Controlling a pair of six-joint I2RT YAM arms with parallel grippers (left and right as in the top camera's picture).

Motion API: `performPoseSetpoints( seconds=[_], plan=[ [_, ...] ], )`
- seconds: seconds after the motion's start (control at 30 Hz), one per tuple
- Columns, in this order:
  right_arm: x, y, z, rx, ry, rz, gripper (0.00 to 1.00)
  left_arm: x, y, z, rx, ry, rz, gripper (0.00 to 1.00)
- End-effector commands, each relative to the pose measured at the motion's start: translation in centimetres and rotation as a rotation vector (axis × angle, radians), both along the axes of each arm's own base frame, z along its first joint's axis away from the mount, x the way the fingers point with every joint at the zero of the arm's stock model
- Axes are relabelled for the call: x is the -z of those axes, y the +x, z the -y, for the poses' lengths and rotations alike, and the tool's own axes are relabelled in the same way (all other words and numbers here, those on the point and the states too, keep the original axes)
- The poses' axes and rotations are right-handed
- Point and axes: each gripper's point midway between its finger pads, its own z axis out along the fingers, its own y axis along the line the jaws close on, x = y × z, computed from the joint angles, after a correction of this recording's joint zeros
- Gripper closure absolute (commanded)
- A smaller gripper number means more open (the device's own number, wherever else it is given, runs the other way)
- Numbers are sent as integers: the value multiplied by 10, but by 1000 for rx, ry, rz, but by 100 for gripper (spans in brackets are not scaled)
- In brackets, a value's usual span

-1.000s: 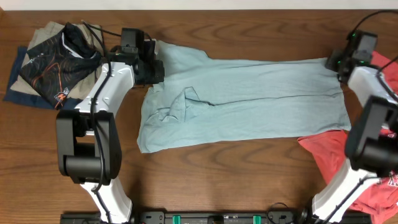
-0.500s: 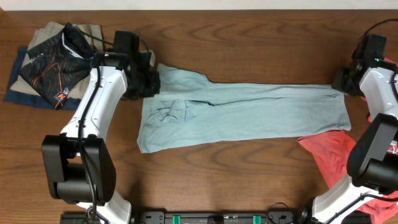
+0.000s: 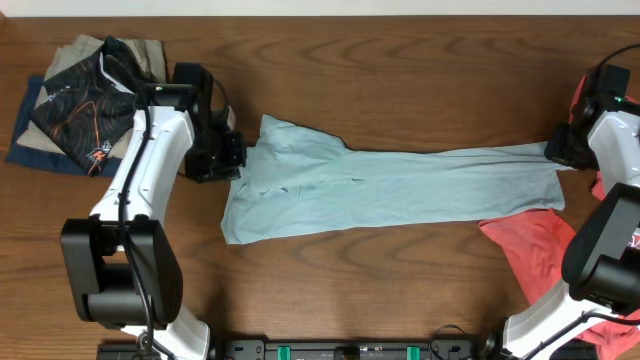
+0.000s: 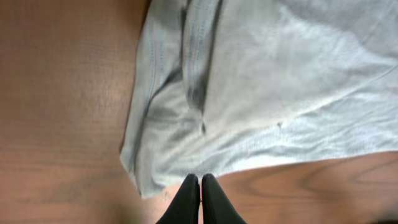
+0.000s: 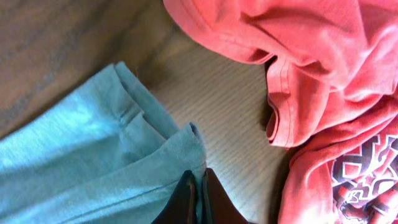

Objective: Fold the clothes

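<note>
Light blue trousers (image 3: pixel 400 180) lie lengthwise across the table, folded along their length into a narrow band. My left gripper (image 3: pixel 232 160) is at the waist end. In the left wrist view its fingers (image 4: pixel 199 178) are shut at the waist edge of the trousers (image 4: pixel 261 74). My right gripper (image 3: pixel 556 152) is at the leg-hem end. In the right wrist view its fingers (image 5: pixel 198 177) are shut on the hem corner of the trousers (image 5: pixel 93 143).
A red shirt (image 3: pixel 535 245) lies crumpled at the right edge, partly under the hem, and shows in the right wrist view (image 5: pixel 323 62). A stack of folded clothes (image 3: pixel 85 100) sits at the far left.
Both grippers have moved toward the table's front, carrying the trousers' far edge over onto the near half. The trousers are now narrower.
</note>
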Motion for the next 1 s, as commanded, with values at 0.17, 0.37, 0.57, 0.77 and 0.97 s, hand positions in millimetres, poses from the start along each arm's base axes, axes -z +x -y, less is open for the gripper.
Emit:
performPoseSetpoints(
  seconds=[0.17, 0.37, 0.57, 0.77, 0.97],
  plan=[
    [-8, -16, 7, 5, -19, -42, 89, -4, -19, -2, -15, 12, -75, 94],
    [-6, -21, 4, 7, 4, -59, 76, -2, 4, 0, -13, 7, 23, 50],
    [2, -8, -30, -38, 205, 10, 61, 3, 41, 14, 18, -10, 171, 28],
    [4, -10, -43, -48, 278, 8, 49, 17, 76, 26, 42, -20, 279, 25],
    [5, -17, -46, -44, 289, -20, 47, 42, 113, 30, 42, -30, 367, 25]
  ],
)
